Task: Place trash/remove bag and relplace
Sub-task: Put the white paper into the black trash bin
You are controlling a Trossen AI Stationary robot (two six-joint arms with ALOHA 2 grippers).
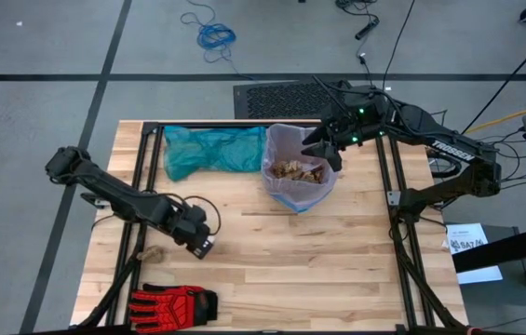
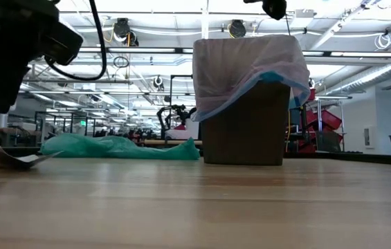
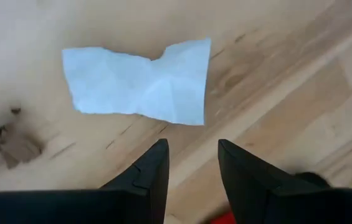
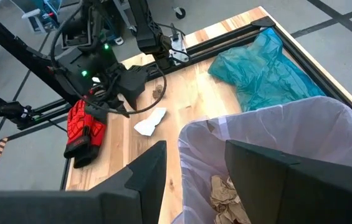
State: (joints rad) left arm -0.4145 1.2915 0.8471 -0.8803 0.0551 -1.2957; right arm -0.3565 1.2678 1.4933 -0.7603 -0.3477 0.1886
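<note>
- Your bag (image 1: pixel 281 149) is thin, translucent pink-lavender plastic lining a brown bin (image 2: pixel 243 131); its top folds down over the rim, and crumpled brown paper lies inside.
- The bin stands at the far middle of the table (image 1: pixel 337 270), with a teal bag (image 1: pixel 209 149) lying flat just beside it.
- Your right gripper (image 4: pixel 194 168) hovers above the bin's rim, fingers parted by a moderate gap, holding nothing.
- Your left gripper (image 3: pixel 191 168) hangs over a white paper scrap (image 3: pixel 141 84) near the table's left edge, fingers narrowly apart and empty.
- A red glove (image 1: pixel 174 302) lies at the near-left edge; the near-right boards lie open.
</note>
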